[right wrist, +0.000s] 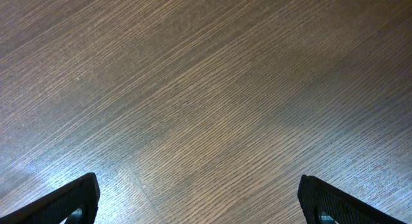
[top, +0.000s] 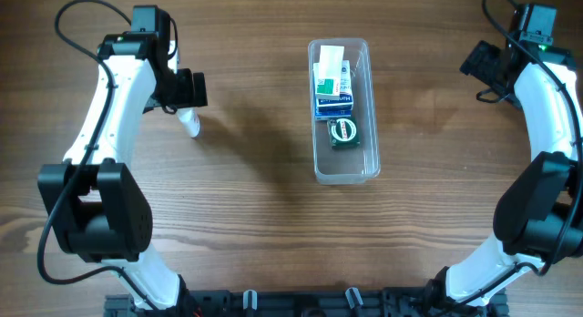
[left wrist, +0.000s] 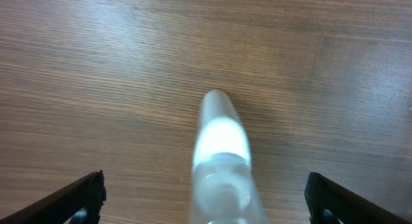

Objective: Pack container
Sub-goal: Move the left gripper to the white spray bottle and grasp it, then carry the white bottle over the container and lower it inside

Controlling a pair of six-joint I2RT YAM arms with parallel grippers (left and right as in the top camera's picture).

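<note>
Wooden table [left wrist: 96, 69] carries a white tube [left wrist: 222, 140] inside the spread left end effector [left wrist: 206, 199]; right end effector [right wrist: 199, 201] spread.

Clear container upright on the counter, partly packed.
The container [top: 346, 164], a see-through long tub with rounded corners and a thick rim, is set lengthwise from far to near at the counter's middle. A white-and-green box [top: 328, 69] and a blue-and-white box [top: 334, 101] are held in its far half, and a dark green pack [top: 343, 131] is laid just nearer.
</note>
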